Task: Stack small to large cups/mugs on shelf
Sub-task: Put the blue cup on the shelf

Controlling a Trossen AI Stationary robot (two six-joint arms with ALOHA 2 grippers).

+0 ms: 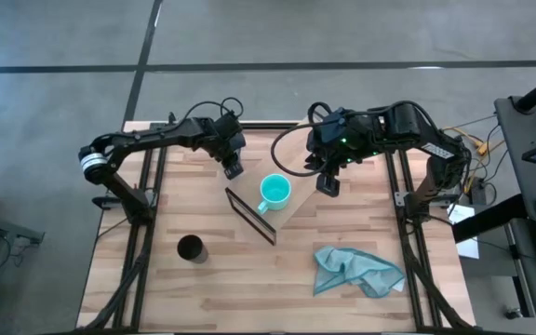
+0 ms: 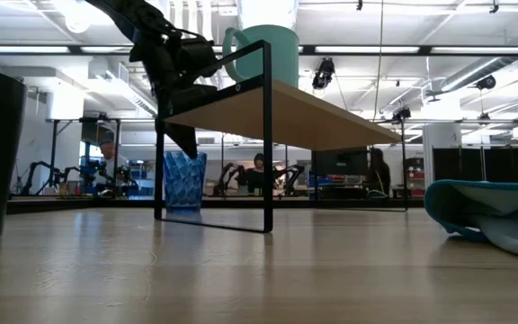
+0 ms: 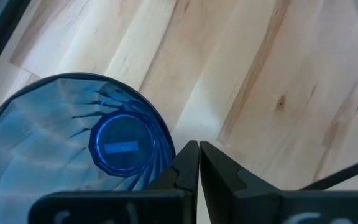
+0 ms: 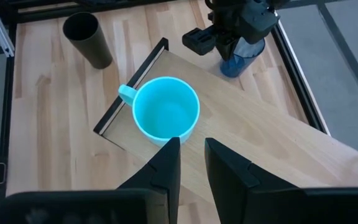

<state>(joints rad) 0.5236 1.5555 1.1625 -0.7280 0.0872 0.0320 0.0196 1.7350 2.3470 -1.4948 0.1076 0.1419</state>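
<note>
The teal mug [image 1: 274, 191] stands upright on the light-wood shelf plank [image 1: 296, 212], near its black wire-frame end [image 1: 249, 216]; it also shows in the low view [image 2: 263, 52]. The dark-blue tumbler [image 3: 86, 152] stands on the table to the left of the shelf. My left gripper [image 3: 199, 155] is shut, right beside and just above the tumbler's rim. The black cup [image 1: 191, 248] stands on the table at the near left. My right gripper [image 4: 192, 155] is slightly open and empty, above the plank just right of the mug [image 4: 165, 112]. My left gripper points down with its shut fingers [image 3: 182, 168] just outside the tumbler's rim [image 3: 163, 134]. I cannot tell whether they touch it.
A crumpled teal cloth [image 1: 356, 270] lies on the table at the near right. The shelf lies diagonally across the table's middle. Black frame rails [image 1: 147, 214] run along the table's left and right sides. People and other robot stations show in the room behind.
</note>
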